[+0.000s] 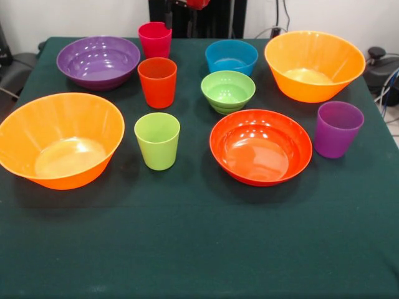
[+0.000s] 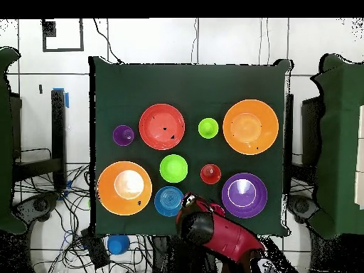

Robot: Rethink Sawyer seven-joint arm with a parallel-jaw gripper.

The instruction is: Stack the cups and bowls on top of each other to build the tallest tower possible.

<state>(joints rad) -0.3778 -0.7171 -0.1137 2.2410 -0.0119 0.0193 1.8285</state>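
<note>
All cups stand upright and apart on the green cloth: crimson cup [image 1: 154,41], orange-red cup [image 1: 157,81] [image 2: 210,173], lime cup [image 1: 157,141] [image 2: 207,128], purple cup [image 1: 337,129] [image 2: 123,135]. The bowls sit open side up: two large orange bowls [image 1: 60,140] [image 1: 315,65], purple bowl [image 1: 98,61], blue bowl [image 1: 231,56], small lime bowl [image 1: 228,91], red-orange bowl [image 1: 260,146]. No tower is in view. My gripper [image 1: 167,18] [image 2: 189,202] hangs just over the crimson cup's rim, and the arm hides part of that cup from overhead.
The red arm [image 2: 217,231] reaches in over the table edge [image 2: 213,234] between the blue bowl [image 2: 169,201] and the purple bowl [image 2: 244,195]. Cables and a small blue object [image 2: 118,244] lie on the floor beside the table.
</note>
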